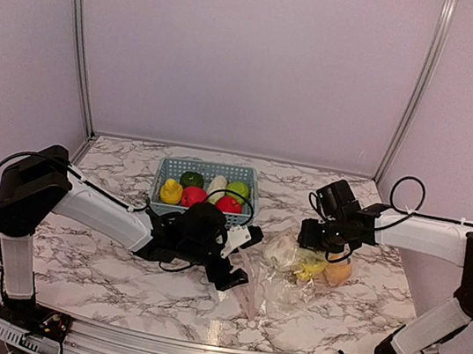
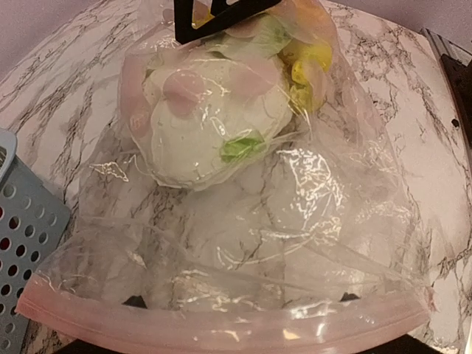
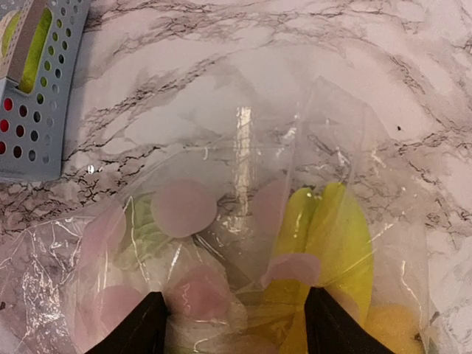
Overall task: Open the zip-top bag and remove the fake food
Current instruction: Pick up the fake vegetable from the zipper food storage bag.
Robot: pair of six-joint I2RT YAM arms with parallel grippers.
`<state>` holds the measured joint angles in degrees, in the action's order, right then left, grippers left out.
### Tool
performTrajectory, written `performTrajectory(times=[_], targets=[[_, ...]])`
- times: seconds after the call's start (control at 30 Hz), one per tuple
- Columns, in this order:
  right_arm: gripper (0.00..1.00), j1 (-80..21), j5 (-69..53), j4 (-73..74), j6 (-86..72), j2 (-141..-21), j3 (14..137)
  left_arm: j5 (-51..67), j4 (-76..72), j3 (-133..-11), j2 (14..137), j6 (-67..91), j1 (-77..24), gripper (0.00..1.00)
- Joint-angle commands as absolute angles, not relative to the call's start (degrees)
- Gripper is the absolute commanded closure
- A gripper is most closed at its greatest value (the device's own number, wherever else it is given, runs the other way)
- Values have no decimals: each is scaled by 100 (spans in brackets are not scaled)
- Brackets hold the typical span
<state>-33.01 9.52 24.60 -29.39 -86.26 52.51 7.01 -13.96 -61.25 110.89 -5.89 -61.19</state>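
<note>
The zip-top bag [image 1: 279,277] lies crumpled on the marble table right of centre, its pale zipper strip [image 2: 221,324] toward my left arm. Inside it are fake food pieces: a white cauliflower [image 2: 199,140], yellow bananas [image 3: 332,243] and an orange [image 1: 338,272]. My left gripper [image 2: 241,299] is open wide at the zipper edge, and the strip lies across its fingertips. My right gripper [image 3: 240,321] hovers open over the bag's far end, with the cauliflower and bananas under the plastic between its fingers. More fake food [image 1: 193,196] sits in the basket.
A light blue slotted basket [image 1: 250,175] stands at the back centre, holding yellow, red, green and white toys. Its corner shows in the left wrist view [image 2: 22,221] and the right wrist view [image 3: 37,96]. Pale walls enclose the table.
</note>
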Motion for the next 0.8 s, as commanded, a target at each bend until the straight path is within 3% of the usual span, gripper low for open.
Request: performTrajectory(times=[0.0,0.13,0.2,0.37,0.5,0.77], targets=[[36,-3502,965,2958,-2835,-8779,5323,635,-1242,-6287,11206,-686,-6144,8],[54,-3566,1128,3236,-2911,-8533,5657,642,-1220,-6275,11189,-686,-6144,8],[57,-3581,1149,3333,-2930,-8362,5815,655,-1212,-6261,11182,-686,-6144,8],[56,-3621,1038,3363,-2919,-8235,6050,657,-1224,-6249,11166,-667,-6144,8],[45,-3621,762,3102,-2945,-8365,5995,659,-1213,-6249,11162,-668,-6144,8],[41,-3567,577,2762,-3113,-8673,5656,670,-1216,-6240,11136,-667,-6144,8]])
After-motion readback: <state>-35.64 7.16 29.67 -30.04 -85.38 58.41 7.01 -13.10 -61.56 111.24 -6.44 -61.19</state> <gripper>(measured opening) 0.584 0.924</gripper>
